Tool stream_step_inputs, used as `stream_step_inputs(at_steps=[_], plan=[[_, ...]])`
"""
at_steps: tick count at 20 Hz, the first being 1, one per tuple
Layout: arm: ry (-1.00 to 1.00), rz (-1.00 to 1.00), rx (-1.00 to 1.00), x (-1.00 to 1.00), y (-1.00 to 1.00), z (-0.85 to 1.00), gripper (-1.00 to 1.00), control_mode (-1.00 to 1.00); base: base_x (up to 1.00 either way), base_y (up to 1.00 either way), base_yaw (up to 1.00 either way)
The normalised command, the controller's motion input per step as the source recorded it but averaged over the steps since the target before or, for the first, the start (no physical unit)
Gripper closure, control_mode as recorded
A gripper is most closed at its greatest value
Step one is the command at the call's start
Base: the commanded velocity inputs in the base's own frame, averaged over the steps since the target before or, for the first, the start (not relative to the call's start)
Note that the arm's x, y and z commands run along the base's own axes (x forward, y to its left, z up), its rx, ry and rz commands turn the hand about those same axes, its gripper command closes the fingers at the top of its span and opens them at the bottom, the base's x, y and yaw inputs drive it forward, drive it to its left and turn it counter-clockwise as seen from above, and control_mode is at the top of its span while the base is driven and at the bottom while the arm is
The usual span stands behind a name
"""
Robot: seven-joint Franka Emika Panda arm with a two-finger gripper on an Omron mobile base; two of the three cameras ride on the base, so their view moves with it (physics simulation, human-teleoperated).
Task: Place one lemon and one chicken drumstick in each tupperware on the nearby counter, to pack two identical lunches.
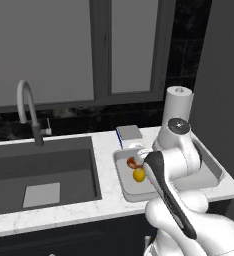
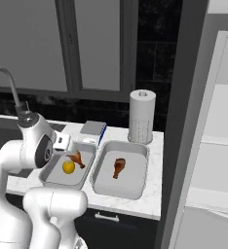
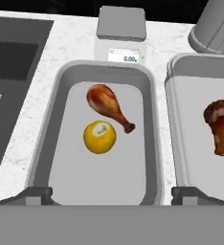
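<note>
1. In the left base view the robot's white arm covers most of the right-hand shallow light-grey rectangular tupperware [image 1: 215,172], so only part of it shows there. It also hides part of the left-hand light-grey tupperware [image 1: 123,172].
2. The small digital scale [image 3: 121,36] at the counter's back edge has a display that reads 0.00g.
3. The two-finger gripper [image 3: 111,195] has its dark tips spread wide apart, one at each side of the left tupperware's near rim. It holds nothing and touches nothing that can be seen.
4. The arm bends over the white marble-look counter [image 2: 152,194], and the hand looks down over the left tupperware.
5. In the left tupperware [image 3: 47,143] a round bright-yellow ball [image 3: 100,137] lies near the middle, just beside a glossy reddish-brown chicken drumstick [image 3: 109,105] toward the back wall.
6. The right tupperware [image 2: 140,182] holds a second drumstick [image 2: 119,167] alone near its middle.
7. A white paper towel roll [image 2: 142,115] stands upright at the counter's back edge behind the right tupperware.
</note>
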Motion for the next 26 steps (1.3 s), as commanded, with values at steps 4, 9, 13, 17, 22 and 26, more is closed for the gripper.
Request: stream_step_inputs(at_steps=[4, 9, 13, 17, 22, 26], plan=[[-0.01, -0.01, 0.37, -0.98, -0.76, 0.77, -1.00, -1.00, 0.00, 0.00, 0.00], [-0.06, 0.00, 0.03, -0.81, -0.07, 0.26, -1.00, -1.00, 0.00, 0.00, 0.00], [-0.10, 0.00, -0.11, -1.00, 0.00, -0.10, -1.00, -1.00, 0.00, 0.00, 0.00], [0.00, 0.00, 0.00, 0.00, 0.00, 0.00, -1.00, 1.00, -1.00, 0.00, -0.05], [0.00, 0.00, 0.00, 0.00, 0.00, 0.00, -1.00, 1.00, -1.00, -0.03, -0.10], [0.00, 0.00, 0.00, 0.00, 0.00, 0.00, -1.00, 1.00, -1.00, -0.47, -0.07]])
